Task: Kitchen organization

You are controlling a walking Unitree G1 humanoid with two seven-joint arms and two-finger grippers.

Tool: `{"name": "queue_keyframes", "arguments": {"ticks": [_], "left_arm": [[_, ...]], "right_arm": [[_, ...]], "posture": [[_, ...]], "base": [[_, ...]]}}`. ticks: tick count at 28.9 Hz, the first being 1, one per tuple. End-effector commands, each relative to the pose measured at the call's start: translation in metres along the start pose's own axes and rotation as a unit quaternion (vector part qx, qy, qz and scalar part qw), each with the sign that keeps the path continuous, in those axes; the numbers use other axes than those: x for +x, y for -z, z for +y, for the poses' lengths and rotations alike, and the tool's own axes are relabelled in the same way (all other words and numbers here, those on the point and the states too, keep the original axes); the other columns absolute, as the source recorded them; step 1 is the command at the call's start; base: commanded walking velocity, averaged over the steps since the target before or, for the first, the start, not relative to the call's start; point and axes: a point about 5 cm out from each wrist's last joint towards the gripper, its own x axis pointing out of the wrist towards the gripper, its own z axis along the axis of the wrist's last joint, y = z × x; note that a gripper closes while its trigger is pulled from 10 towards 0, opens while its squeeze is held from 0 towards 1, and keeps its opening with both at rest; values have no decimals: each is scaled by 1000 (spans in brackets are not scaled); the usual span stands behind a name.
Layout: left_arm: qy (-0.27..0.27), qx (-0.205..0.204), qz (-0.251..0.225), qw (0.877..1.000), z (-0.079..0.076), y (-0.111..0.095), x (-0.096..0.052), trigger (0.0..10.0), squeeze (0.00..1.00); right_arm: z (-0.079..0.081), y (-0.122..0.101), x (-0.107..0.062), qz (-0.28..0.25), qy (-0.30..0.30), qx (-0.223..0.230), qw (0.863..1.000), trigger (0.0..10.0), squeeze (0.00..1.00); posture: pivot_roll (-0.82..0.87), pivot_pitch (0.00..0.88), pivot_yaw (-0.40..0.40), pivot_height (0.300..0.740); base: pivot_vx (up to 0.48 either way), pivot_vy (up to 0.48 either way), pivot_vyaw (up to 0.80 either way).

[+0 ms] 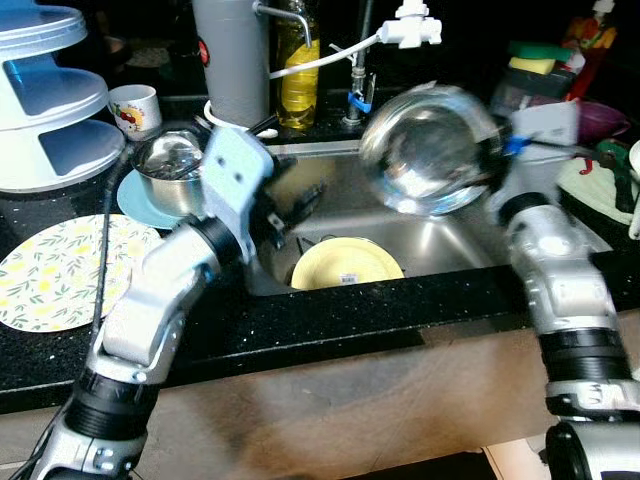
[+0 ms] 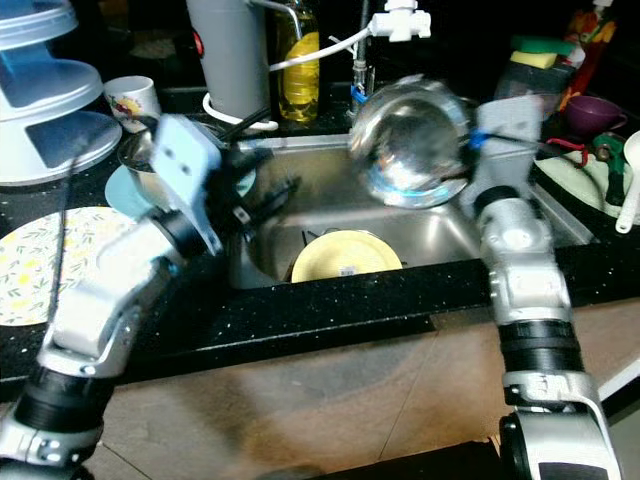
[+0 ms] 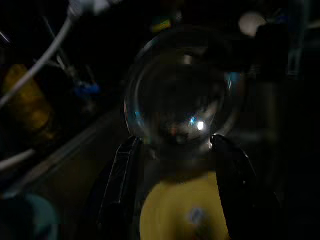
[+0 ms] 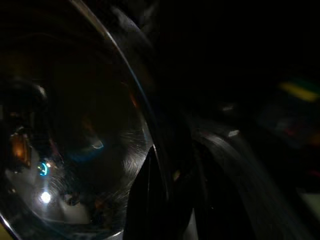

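Note:
A shiny steel bowl (image 1: 430, 150) hangs tilted above the sink (image 1: 450, 245), its hollow facing me. My right gripper (image 4: 172, 200) is shut on the bowl's rim (image 4: 145, 125), with the right arm rising from the counter's front edge. In the sink lies a yellow plate (image 1: 347, 263). My left gripper (image 3: 175, 142) is open over the sink's left side, its fingers (image 1: 295, 215) pointing toward the bowl and holding nothing. A second steel bowl (image 1: 168, 165) sits on a teal plate (image 1: 135, 205) left of the sink.
On the left counter are a blue-and-white tiered rack (image 1: 50, 90), a mug (image 1: 135, 108) and a round floral mat (image 1: 50, 270). Behind the sink stand a grey cylinder (image 1: 232, 60), an oil bottle (image 1: 298, 70) and the faucet (image 1: 360, 60). Sponges (image 1: 535, 55) and a purple bowl (image 1: 600, 118) crowd the right.

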Motion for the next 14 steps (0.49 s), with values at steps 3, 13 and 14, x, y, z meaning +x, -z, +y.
{"name": "queue_keyframes", "arguments": {"ticks": [3, 13, 14], "left_arm": [[17, 27, 67, 997, -4, 18, -6, 10000, 0], [37, 53, 168, 984, -5, 39, -16, 10000, 0], [37, 55, 172, 983, -5, 41, -16, 10000, 0]], "right_arm": [[9, -2, 7, -6, -46, -40, 998, 10000, 0], [58, 24, 12, 44, -222, -121, 966, 10000, 0], [62, 25, 12, 47, -234, -114, 964, 10000, 0]], "posture": [[29, 198, 1, 740], [31, 203, -5, 740], [31, 203, -5, 740]], "base": [[0, 0, 0], [0, 0, 0], [0, 0, 0]]}}
